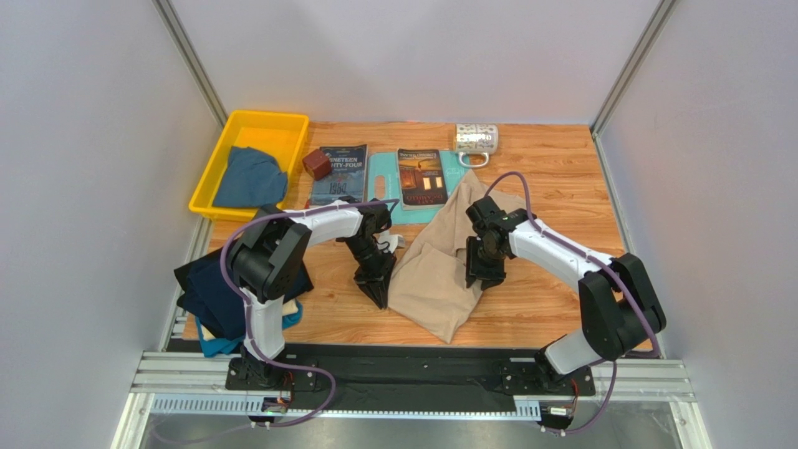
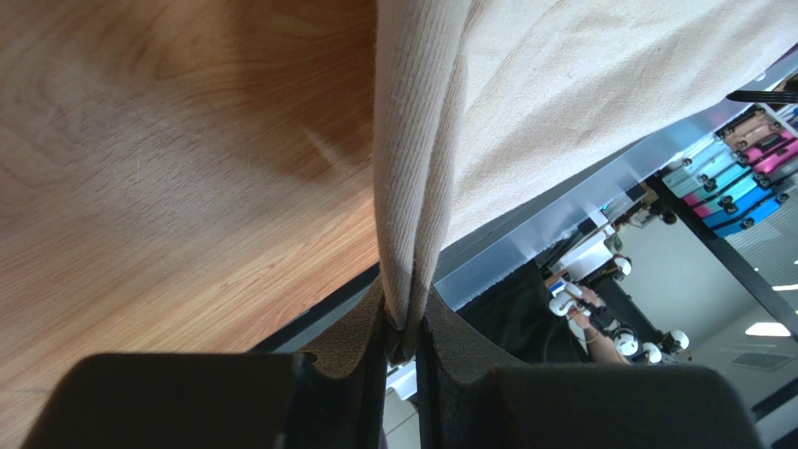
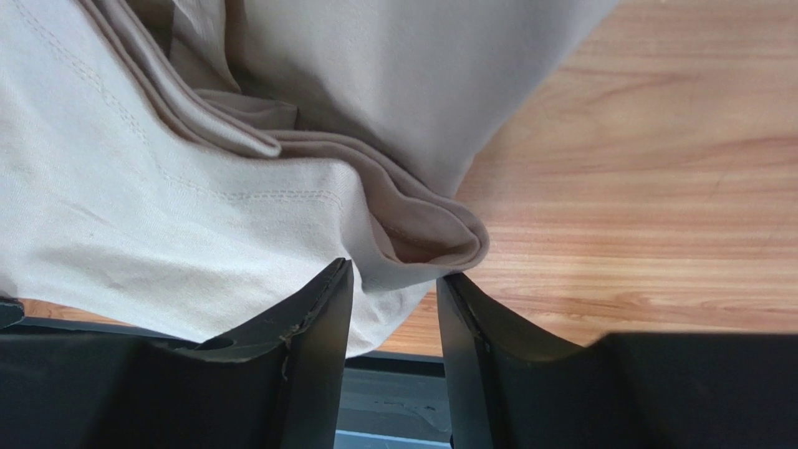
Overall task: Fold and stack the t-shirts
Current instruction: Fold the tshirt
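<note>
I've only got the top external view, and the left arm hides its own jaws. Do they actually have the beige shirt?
Observer: Yes. On the left wrist view the left gripper has its jaws shut on a ribbed band of the beige t-shirt.
Operator: And the right side?
Observer: The right gripper is open. A folded, stitched hem sits in the mouth of its jaws and is not pinched.
Operator: Any other cloth caught in either?
Observer: No. At the jaws, both wrist views show only beige cloth over the wooden table.
</note>
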